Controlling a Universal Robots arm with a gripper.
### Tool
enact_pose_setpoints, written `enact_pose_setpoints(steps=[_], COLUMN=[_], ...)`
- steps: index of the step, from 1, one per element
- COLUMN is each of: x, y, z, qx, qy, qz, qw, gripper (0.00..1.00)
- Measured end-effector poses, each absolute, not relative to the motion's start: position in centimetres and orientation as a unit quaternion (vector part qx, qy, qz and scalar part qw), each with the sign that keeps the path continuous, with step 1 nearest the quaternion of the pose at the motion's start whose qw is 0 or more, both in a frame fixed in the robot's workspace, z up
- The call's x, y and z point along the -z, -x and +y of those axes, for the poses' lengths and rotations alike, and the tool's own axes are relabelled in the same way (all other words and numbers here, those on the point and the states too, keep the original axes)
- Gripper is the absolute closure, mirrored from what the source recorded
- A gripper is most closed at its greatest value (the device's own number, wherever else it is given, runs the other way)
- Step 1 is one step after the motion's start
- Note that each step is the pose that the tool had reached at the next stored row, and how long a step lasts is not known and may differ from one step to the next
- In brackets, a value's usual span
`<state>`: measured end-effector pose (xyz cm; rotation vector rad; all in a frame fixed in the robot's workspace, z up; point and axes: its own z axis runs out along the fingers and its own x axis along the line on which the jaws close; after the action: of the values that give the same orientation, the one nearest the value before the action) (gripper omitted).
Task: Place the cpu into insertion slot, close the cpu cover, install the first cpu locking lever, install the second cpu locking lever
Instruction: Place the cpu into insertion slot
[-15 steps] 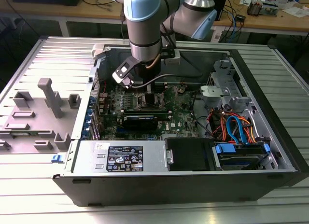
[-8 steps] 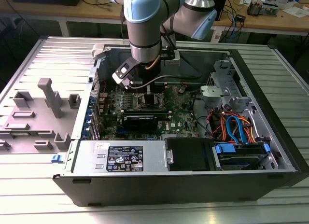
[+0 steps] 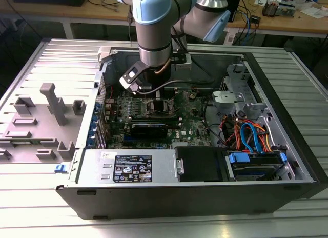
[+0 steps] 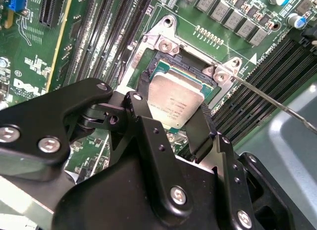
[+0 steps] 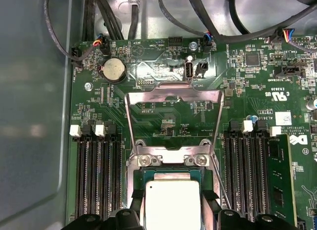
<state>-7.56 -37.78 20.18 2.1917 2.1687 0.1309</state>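
Note:
The cpu (image 4: 174, 97), a flat silver square, sits between my gripper's (image 4: 173, 108) black fingers (image 4: 144, 98), which close on two of its opposite edges. It is level with or just above the insertion slot (image 4: 184, 60), whose dark frame shows around it; I cannot tell if it is seated. In the first wrist view the cpu (image 5: 172, 202) lies in the slot frame (image 5: 171, 174), with the cpu cover (image 5: 172, 95) swung open behind it. A thin wire locking lever (image 4: 277, 105) stands free beside the slot. In the exterior view the gripper (image 3: 157, 103) reaches down onto the motherboard.
Long black memory slots (image 5: 96, 175) flank the socket on both sides. The open computer case (image 3: 287, 120) holds a power supply (image 3: 130, 167), a drive bay and coloured cables (image 3: 251, 138). A grey fixture (image 3: 48, 120) lies at the exterior view's left.

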Motion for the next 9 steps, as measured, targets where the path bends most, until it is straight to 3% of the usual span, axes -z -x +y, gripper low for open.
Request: enact_pose_setpoints(steps=[9], x=[-19.94], y=[7.56], z=[-37.78], qx=[-0.041], qy=[-0.71], qz=[0.703], qw=[0.027], gripper=[0.46])
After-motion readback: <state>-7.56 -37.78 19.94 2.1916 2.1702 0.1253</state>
